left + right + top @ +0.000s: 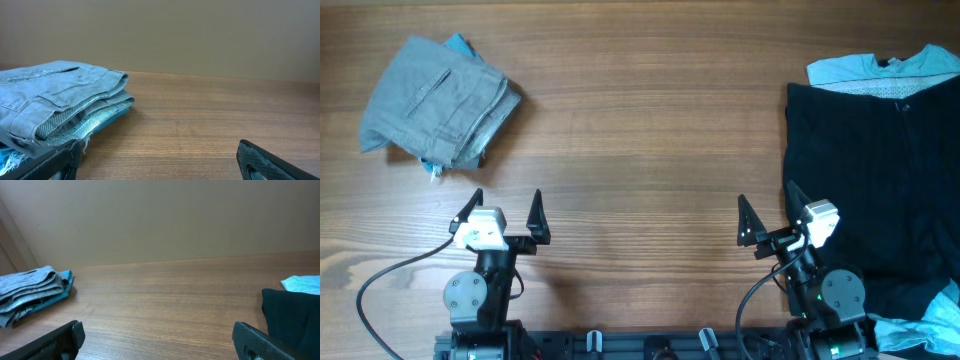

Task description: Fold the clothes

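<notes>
The big grey woven shorts (438, 103) are seen folded into a thick bundle at about 10 o'clock on the brown wooden table (650, 130). They are laid on top of a small blue frayed cloth (457, 44), which peeks out at the bundle's 12 o'clock edge. A big black garment (870, 170) is spread flat at 3 o'clock, and a light blue cloth (885, 68) is seen at its 12 o'clock end. The left gripper (506, 200) is found at 7 o'clock and the right gripper (766, 197) at 5 o'clock. Both pincers are spread wide, and nothing is held in them. The shorts are close to the left gripper and well apart from the right one.
</notes>
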Controlling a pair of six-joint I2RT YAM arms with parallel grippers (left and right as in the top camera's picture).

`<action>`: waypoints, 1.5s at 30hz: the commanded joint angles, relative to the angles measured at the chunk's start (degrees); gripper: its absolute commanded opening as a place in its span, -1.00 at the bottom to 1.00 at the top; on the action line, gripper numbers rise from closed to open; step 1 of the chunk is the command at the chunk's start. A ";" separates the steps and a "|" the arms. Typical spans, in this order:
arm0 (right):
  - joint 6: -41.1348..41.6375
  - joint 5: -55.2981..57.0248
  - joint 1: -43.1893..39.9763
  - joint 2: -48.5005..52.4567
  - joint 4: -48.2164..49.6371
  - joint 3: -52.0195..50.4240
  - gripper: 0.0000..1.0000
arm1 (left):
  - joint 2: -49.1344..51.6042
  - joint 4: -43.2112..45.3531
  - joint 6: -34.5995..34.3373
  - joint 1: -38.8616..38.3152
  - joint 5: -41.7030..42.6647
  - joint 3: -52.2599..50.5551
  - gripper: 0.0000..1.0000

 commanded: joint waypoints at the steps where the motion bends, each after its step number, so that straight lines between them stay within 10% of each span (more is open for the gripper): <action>1: 0.66 0.96 -0.28 -0.31 0.24 -0.04 0.99 | -0.59 -0.46 -0.07 -0.22 0.22 2.69 1.00; 45: 0.66 0.96 -0.28 -0.31 0.24 -0.04 1.00 | -0.50 -0.74 0.07 -0.50 -1.90 -0.15 1.00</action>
